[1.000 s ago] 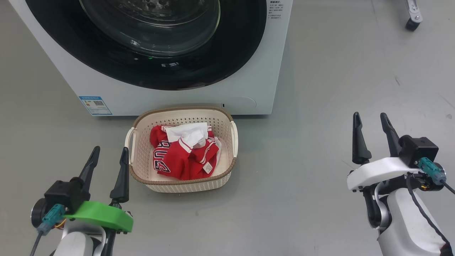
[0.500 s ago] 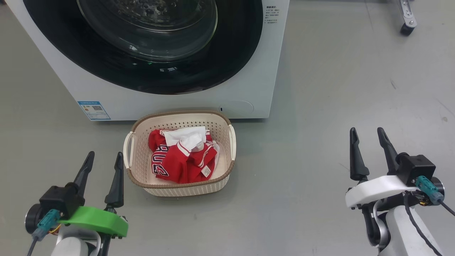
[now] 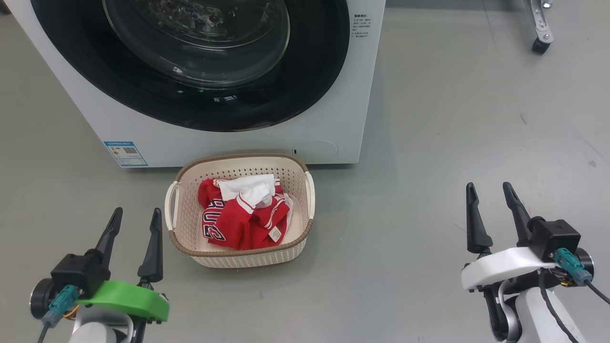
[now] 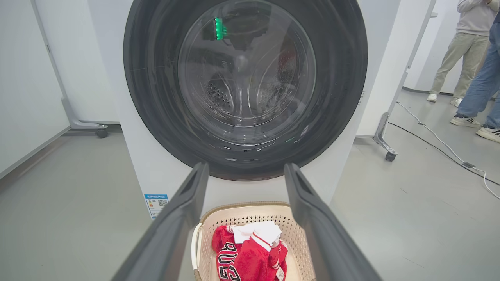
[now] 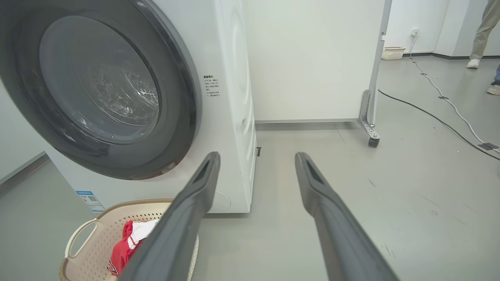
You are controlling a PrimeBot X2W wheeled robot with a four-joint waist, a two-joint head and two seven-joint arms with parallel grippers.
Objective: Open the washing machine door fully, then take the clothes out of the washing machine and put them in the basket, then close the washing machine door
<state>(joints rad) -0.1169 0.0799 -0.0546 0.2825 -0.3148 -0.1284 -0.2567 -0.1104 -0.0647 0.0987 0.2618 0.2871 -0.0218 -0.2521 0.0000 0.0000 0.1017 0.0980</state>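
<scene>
basket with clothes seemingly just beside left fingers

Partial black-and-white letters on the clothes, unreadable; blue QR-code label and tiny-print sticker on the washing machine

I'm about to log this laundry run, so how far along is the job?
Done: the bright red jerseys lie in the cream perforated plastic basket, and the round black-rimmed glass door looks shut on the white washing machine. In hand: nothing; the left gripper and right gripper are empty, fingers open. Left: apparently nothing.
</scene>
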